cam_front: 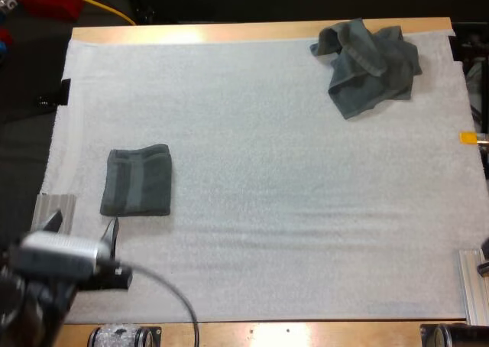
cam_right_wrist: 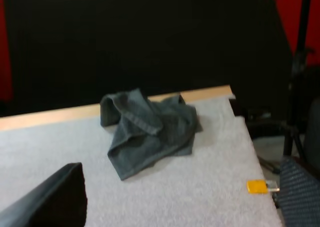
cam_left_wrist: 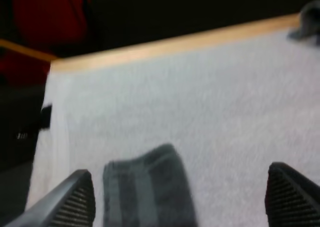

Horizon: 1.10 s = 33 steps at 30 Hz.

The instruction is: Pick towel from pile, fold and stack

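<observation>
A folded dark grey-green towel (cam_front: 137, 183) lies flat on the left side of the white mat (cam_front: 267, 171). A crumpled towel (cam_front: 370, 64) of the same colour sits in the mat's far right corner. My left gripper (cam_front: 84, 228) hovers just short of the folded towel's near edge. In the left wrist view its fingers (cam_left_wrist: 75, 202) stand wide apart, with the folded towel (cam_left_wrist: 150, 189) ahead of them and untouched. My right gripper (cam_right_wrist: 177, 202) is open too and holds nothing. It faces the crumpled towel (cam_right_wrist: 150, 132) from a distance.
The mat's far side ends at a wooden table edge (cam_front: 229, 32), with dark space beyond. Short metal rails sit at the mat's near left (cam_front: 53, 209) and near right (cam_front: 474, 286) corners. Bare mat lies between the two towels.
</observation>
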Motion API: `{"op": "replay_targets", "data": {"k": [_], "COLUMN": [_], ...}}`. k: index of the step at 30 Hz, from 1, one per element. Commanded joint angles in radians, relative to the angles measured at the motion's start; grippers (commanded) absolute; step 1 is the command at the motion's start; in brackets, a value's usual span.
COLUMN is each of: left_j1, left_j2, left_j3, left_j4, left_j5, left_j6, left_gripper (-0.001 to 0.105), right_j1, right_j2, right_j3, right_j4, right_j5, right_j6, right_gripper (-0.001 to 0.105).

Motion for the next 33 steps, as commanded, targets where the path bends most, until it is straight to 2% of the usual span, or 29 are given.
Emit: {"op": "replay_targets", "data": {"k": [1, 6, 16, 25, 29, 33], "left_j1": [-0.005, -0.005, -0.005, -0.005, 0.002, 0.001], "left_j2": [-0.036, -0.152, -0.367, -0.546, -0.543, -0.543], "left_j3": [-0.005, -0.005, -0.007, -0.002, 0.004, 0.051], "left_j4": [0.004, 0.073, 0.262, 0.285, 0.300, 0.291], "left_j5": [0.023, 0.082, 0.086, 0.086, 0.087, 0.087], "left_j6": [-0.013, -0.017, -0.015, -0.015, -0.020, -0.011], "left_gripper": [0.067, 0.067, 0.067, 0.067, 0.067, 0.067], "right_j1": [0.000, 0.000, 0.000, 0.002, 0.002, 0.002], "right_j2": [-0.031, -0.134, -0.327, -0.398, -0.398, -0.398], "right_j3": [-0.004, -0.004, -0.005, -0.013, -0.001, 0.030], "right_j4": [0.012, 0.083, 0.230, 0.282, 0.281, 0.240], "right_j5": [0.007, 0.007, 0.007, 0.008, 0.009, 0.009], "right_j6": [-0.007, 0.036, 0.038, 0.036, 0.036, 0.038], "right_gripper": [0.075, 0.075, 0.075, 0.075, 0.075, 0.075]}}
